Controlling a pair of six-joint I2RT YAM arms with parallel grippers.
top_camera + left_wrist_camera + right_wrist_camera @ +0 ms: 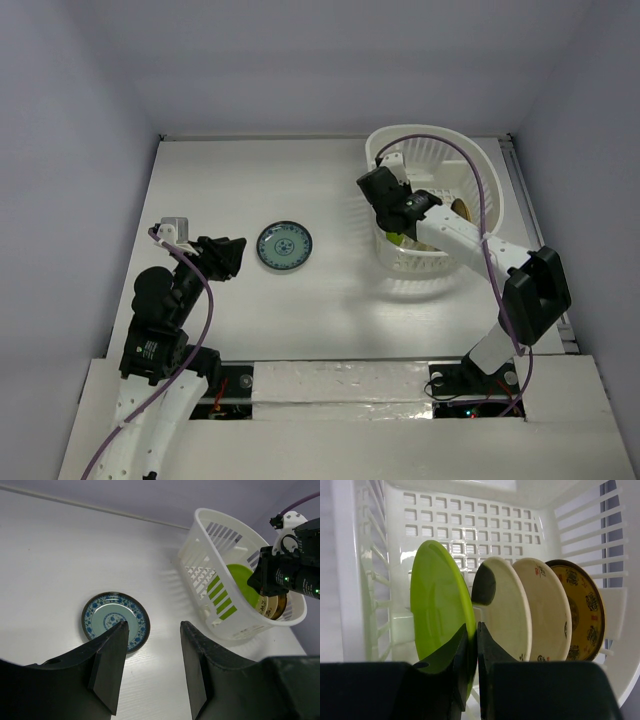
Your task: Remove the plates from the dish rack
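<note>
The white dish rack [480, 170] stands at the far right of the table. Inside it, upright in a row, stand a lime green plate [437, 600], a tan plate [512, 612], a cream spotted plate [547, 605] and an amber-yellow patterned plate [582, 605]. My right gripper [474, 630] is down in the rack, shut on the lime green plate's rim. The white plate with blue-green pattern [284, 246] lies flat on the table to the left of the rack. My left gripper [152, 625] is open and empty, just left of that plate [115, 620].
The rack's slotted walls [375, 580] close in tightly round my right gripper. White walls [90, 150] enclose the table on three sides. The right arm [500, 260] reaches over the rack's near rim.
</note>
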